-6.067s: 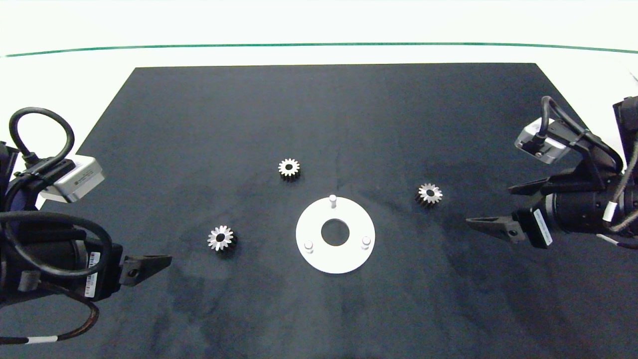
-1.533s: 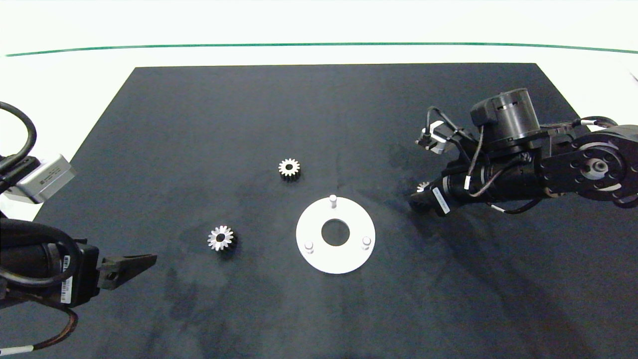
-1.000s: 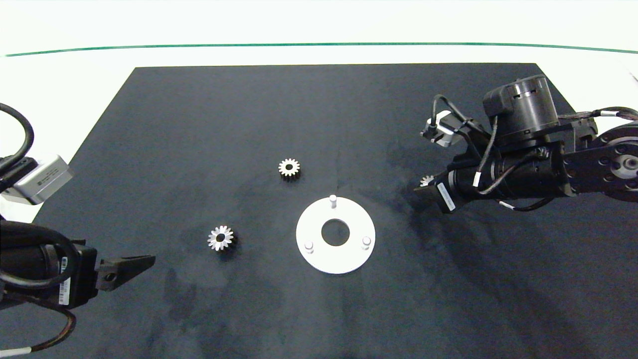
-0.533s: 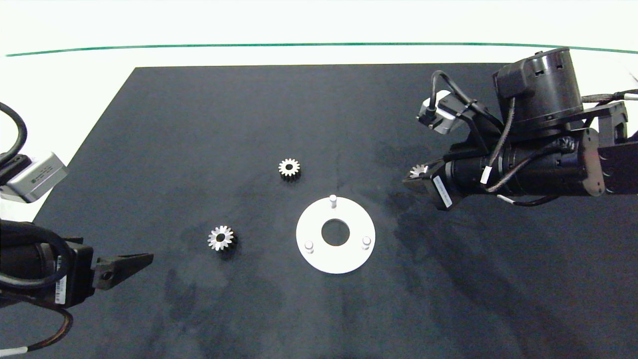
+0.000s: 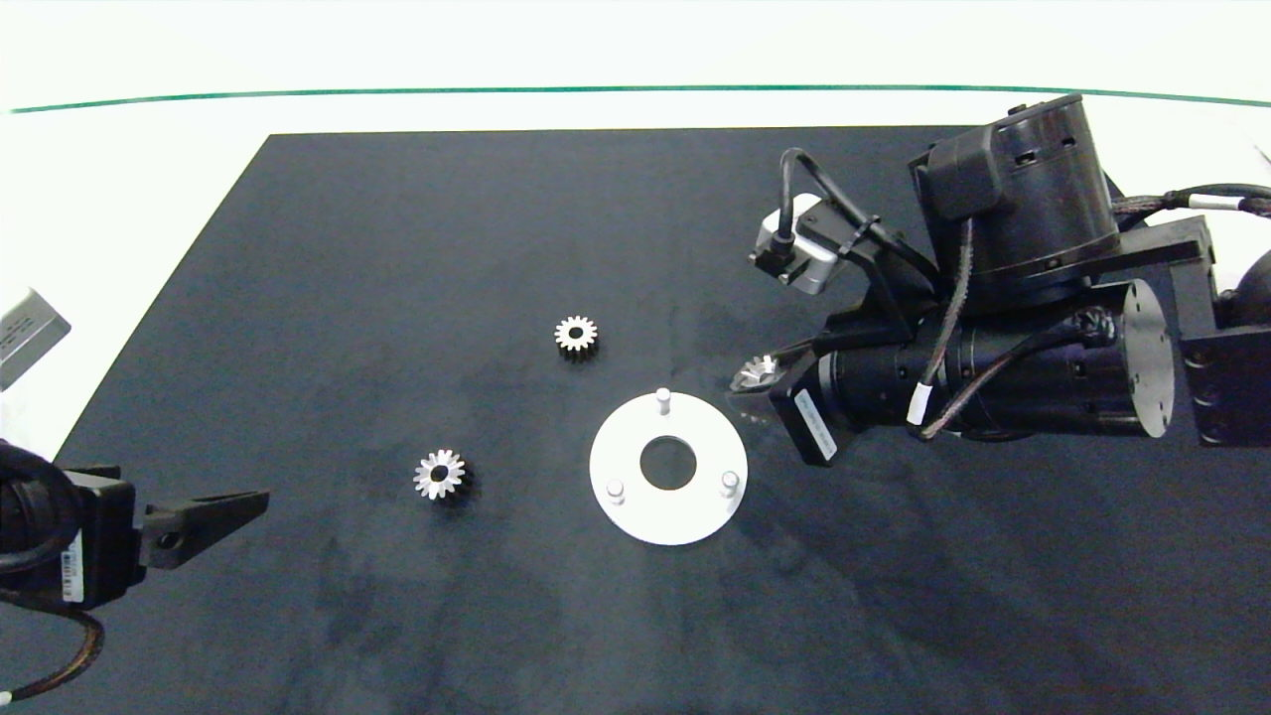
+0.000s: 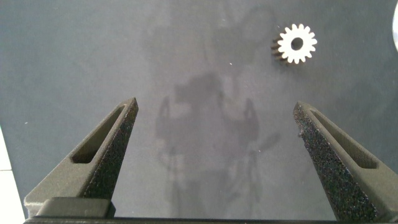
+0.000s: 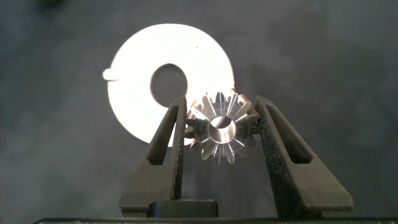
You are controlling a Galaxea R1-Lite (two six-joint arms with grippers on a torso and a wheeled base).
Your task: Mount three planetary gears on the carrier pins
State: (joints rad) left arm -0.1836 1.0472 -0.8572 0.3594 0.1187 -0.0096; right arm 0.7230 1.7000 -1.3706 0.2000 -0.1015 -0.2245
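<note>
Gears: three, silvery, toothed. One gear (image 7: 221, 134) clamped between the fingers of the right hand (image 5: 763, 382), carried clear of the counter (image 5: 397, 248), its bore facing the right wrist camera and its teeth bearing on both pads. Disc (image 5: 667, 468), white, lies just ahead of and below this hand; nearest pin (image 5: 662, 399) stands on the disc rim closest to the hand, the other two pins (image 5: 616, 490) (image 5: 730, 482) further off. All three pins bare; no gear installed yet. Second gear (image 5: 576, 336) flat on the counter beyond the disc from the right hand; third gear (image 5: 439, 474) flat on the counter, ahead of the left hand (image 5: 223, 508) and well apart from it. Left hand idle at the counter's edge, fingers wide apart and empty. Step judged in hand: carrying the first gear to a pin. Risks, as judgement: the grip rests on tooth tips, so the gear may rotate or slip in the pads; in the head view the gear looks tilted, and a tilted bore would jam on the pin instead of sliding down; a sideways push against the pin could shift the loose disc; release before the bore is seated would drop the gear onto the disc or counter.
</note>
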